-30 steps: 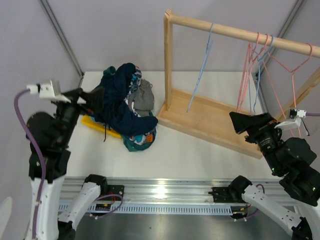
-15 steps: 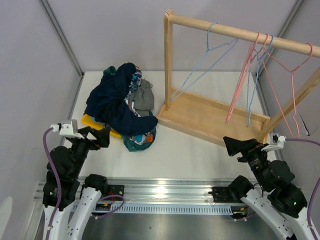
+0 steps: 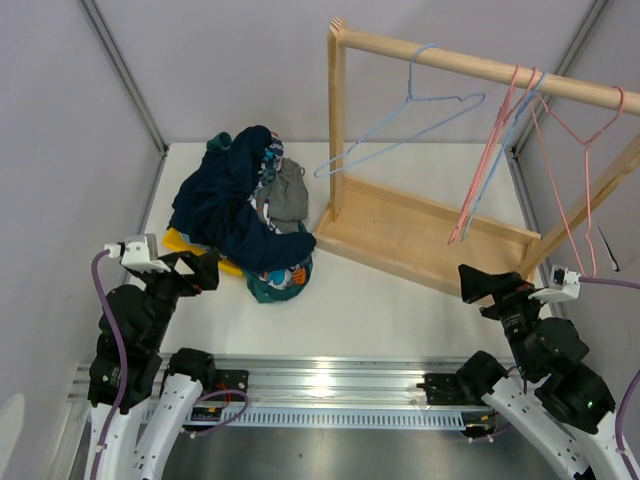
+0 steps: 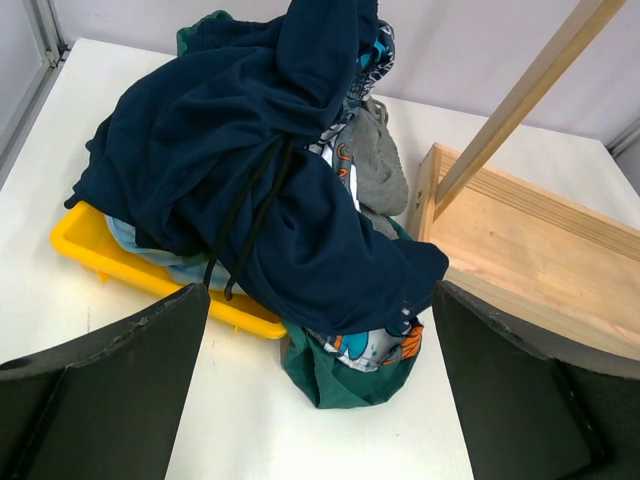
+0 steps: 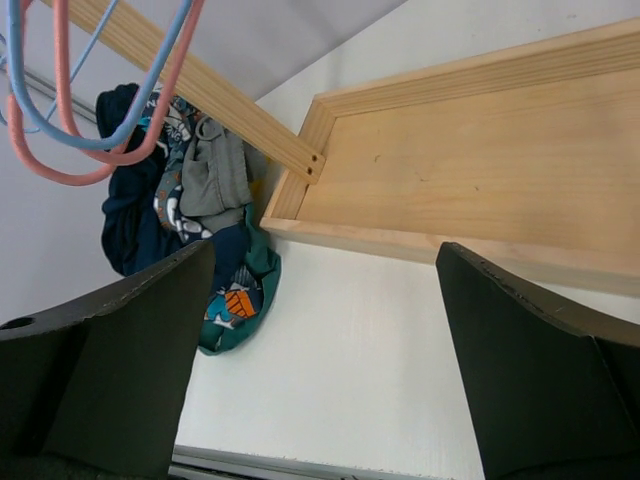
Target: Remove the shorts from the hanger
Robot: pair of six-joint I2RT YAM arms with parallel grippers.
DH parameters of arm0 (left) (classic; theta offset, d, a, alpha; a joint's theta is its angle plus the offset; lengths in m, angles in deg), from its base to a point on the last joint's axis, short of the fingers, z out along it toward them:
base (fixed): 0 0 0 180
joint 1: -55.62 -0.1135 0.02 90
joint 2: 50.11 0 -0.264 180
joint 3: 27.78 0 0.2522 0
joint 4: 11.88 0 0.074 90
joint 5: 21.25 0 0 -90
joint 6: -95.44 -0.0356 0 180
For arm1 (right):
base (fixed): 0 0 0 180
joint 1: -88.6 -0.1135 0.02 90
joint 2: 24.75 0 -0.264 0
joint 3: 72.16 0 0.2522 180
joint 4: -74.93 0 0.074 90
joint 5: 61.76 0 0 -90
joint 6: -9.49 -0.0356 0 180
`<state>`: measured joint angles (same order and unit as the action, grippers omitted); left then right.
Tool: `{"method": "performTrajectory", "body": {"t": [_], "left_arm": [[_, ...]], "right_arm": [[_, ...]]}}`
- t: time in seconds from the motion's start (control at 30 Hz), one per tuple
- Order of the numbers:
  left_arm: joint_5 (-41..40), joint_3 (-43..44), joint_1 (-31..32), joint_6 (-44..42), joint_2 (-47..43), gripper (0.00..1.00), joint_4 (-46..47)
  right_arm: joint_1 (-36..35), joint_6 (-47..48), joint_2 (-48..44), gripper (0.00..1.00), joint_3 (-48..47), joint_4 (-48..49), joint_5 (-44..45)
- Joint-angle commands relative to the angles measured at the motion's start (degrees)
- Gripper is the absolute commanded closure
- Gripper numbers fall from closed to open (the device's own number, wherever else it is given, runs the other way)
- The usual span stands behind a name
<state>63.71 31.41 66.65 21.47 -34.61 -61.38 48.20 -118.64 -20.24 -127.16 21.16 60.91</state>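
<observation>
The shorts lie in a heap on the table's left over a yellow tray (image 3: 183, 243): navy shorts (image 3: 228, 205) on top, grey shorts (image 3: 289, 195), teal green shorts (image 3: 280, 285) and the patterned pair (image 4: 375, 345) below, light blue fabric (image 4: 150, 255) at the tray. Empty hangers, two blue (image 3: 405, 135) and pink ones (image 3: 500, 150), hang on the wooden rack's rail (image 3: 470, 65). My left gripper (image 3: 200, 270) is open and empty, near the heap's front left. My right gripper (image 3: 480, 283) is open and empty, in front of the rack's base (image 3: 420, 235).
The wooden rack fills the right half of the table, its upright (image 3: 337, 120) next to the heap. Grey walls and metal posts (image 3: 125, 75) enclose the table. White tabletop (image 3: 370, 310) lies between the grippers.
Both arms have pulled back and down toward the near edge, away from the heap and the rack. The hangers on the rail have swung.
</observation>
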Motion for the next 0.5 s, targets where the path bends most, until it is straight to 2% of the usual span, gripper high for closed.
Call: {"method": "performTrajectory", "body": {"t": [0.0, 0.47], "left_arm": [[-1.11, -0.25, 0.22, 0.31, 1.63, 0.01, 0.77], [-4.1, 0.27, 0.22, 1.28, 3.65, 0.01, -0.38]], "right_arm": [[-0.47, 0.07, 0.84, 0.01, 0.63, 1.69, 2.84], [-1.34, -0.45, 4.19, 0.01, 0.54, 1.86, 1.52]]}}
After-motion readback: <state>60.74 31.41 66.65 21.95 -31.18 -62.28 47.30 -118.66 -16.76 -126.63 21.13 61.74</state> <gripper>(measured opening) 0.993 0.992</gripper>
